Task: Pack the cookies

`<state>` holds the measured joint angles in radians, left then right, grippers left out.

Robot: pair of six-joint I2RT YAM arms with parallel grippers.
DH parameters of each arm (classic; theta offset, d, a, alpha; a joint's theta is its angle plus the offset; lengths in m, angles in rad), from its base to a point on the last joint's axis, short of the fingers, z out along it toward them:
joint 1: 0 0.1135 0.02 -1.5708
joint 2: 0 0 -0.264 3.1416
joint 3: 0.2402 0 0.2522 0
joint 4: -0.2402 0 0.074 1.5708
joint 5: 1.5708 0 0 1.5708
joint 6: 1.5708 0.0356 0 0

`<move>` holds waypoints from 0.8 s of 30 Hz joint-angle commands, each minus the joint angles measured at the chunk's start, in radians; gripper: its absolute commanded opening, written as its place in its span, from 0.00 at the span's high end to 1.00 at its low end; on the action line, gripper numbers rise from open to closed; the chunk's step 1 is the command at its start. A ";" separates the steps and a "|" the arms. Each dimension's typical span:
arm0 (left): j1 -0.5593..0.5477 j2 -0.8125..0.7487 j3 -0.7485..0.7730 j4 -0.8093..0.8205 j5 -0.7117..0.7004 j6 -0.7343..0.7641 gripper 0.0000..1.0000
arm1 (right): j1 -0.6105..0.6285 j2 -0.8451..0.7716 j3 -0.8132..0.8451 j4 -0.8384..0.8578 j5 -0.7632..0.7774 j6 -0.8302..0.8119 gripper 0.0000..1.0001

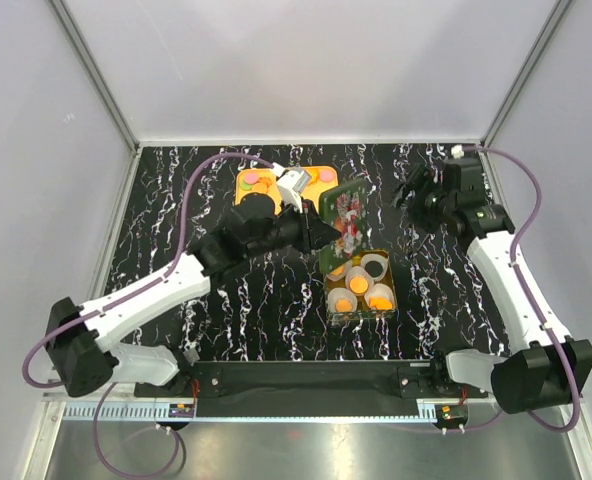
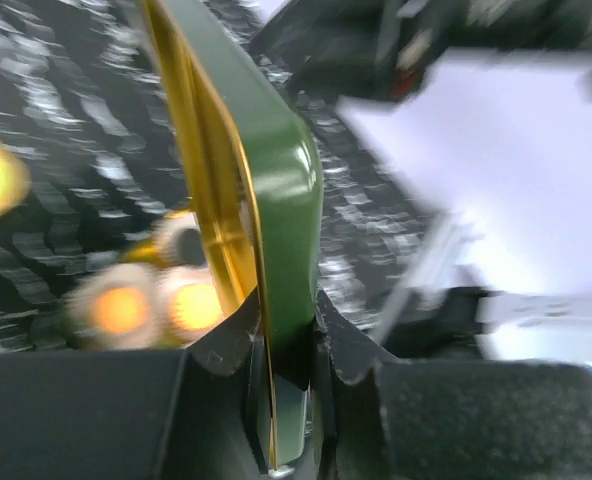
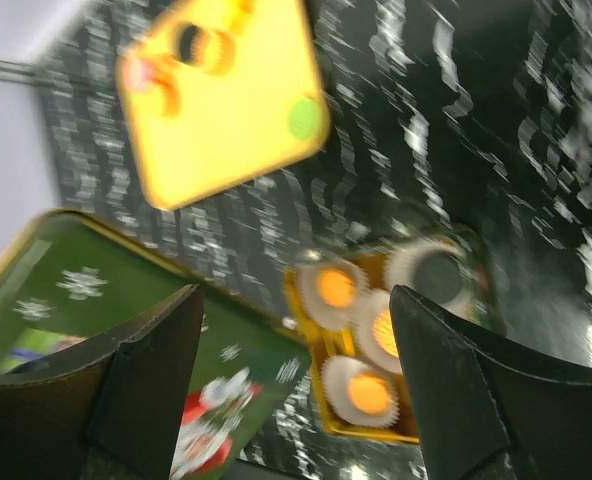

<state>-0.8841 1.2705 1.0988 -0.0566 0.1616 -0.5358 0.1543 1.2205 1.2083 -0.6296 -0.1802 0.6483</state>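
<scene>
Two grippers, two states. Left gripper (image 2: 286,400) is clamped on the edge of the green lid (image 2: 281,170), which sits between the yellow tray (image 3: 226,120) and the tin (image 1: 334,312). Right gripper (image 3: 294,300) is spread wide, holds nothing, and is well off to the tin's right. Cookies (image 1: 381,297): some in paper cups (image 3: 336,290) inside the tin, the rest loose on the tray.

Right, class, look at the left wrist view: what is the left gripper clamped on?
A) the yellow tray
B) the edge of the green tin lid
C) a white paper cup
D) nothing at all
B: the left gripper is pinched on the rim of the green tin lid, whose gold inner face shows on one side, with nothing else between its fingers.
</scene>
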 commanded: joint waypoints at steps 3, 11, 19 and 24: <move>0.027 0.068 -0.155 0.516 0.254 -0.381 1.00 | -0.001 -0.068 -0.167 0.093 0.081 -0.055 0.16; 0.031 0.254 -0.246 0.854 0.317 -0.578 1.00 | 0.001 -0.153 -0.308 0.133 0.105 -0.068 0.13; 0.037 0.400 -0.289 1.063 0.354 -0.713 1.00 | 0.001 -0.164 -0.426 0.221 0.056 -0.070 0.10; 0.048 0.444 -0.318 1.144 0.368 -0.751 1.00 | 0.001 -0.167 -0.503 0.307 0.036 -0.067 0.01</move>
<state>-0.8425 1.7172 0.7815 0.8459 0.4801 -1.2419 0.1513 1.0718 0.7334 -0.4126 -0.1234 0.5972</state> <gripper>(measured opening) 0.180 0.967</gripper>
